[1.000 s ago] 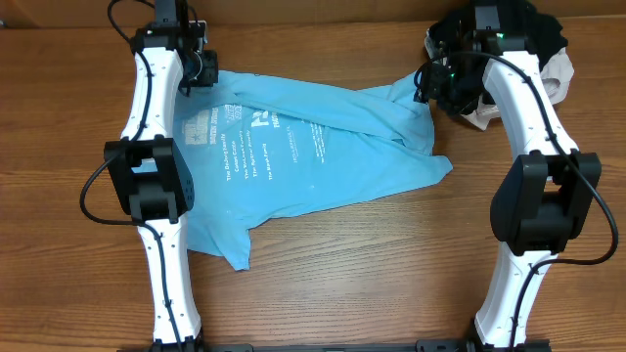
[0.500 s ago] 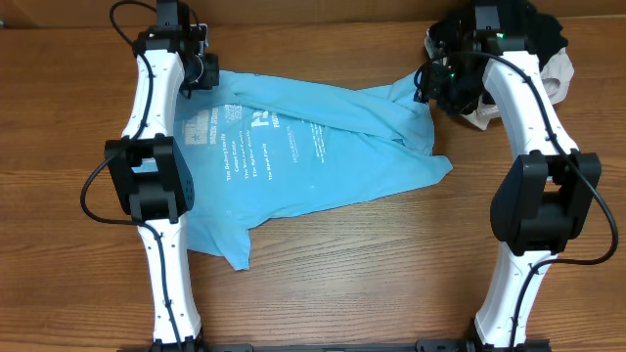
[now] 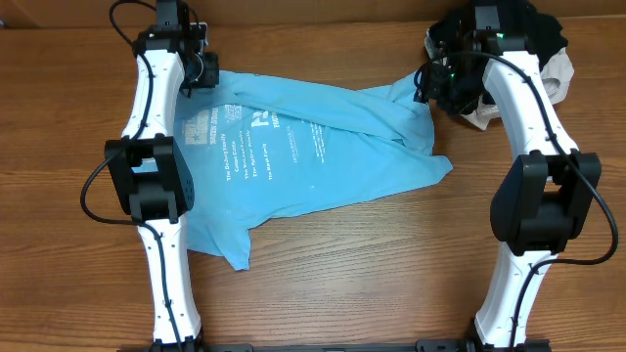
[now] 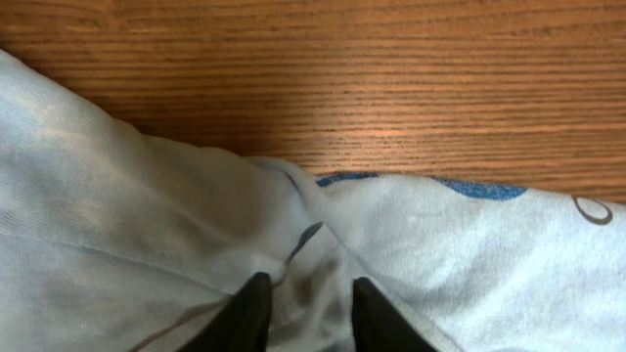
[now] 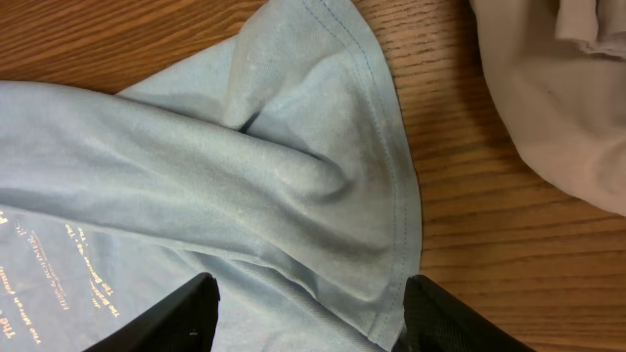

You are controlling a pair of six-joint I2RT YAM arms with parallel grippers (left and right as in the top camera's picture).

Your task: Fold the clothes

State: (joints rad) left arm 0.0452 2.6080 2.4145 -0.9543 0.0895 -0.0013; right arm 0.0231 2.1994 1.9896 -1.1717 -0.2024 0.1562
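Observation:
The light sky-blue T-shirt [image 3: 293,147] lies crumpled across the table's far half, with its white printed text facing up. My left gripper [image 3: 207,73] is at the shirt's far left corner. In the left wrist view its fingers [image 4: 308,303] are part open around a bunched fold of the shirt [image 4: 117,196]. My right gripper [image 3: 425,83] is at the shirt's far right corner. In the right wrist view its fingers [image 5: 308,308] are spread wide over the shirt's hemmed edge [image 5: 245,176], gripping nothing.
A beige garment [image 3: 562,73] and a black garment [image 3: 543,29] lie piled at the far right, behind the right arm. The beige one also shows in the right wrist view [image 5: 558,98], close to the shirt's hem. Bare wood table [image 3: 372,274] lies in front.
The left wrist has barely moved. The shirt and the right arm look the same.

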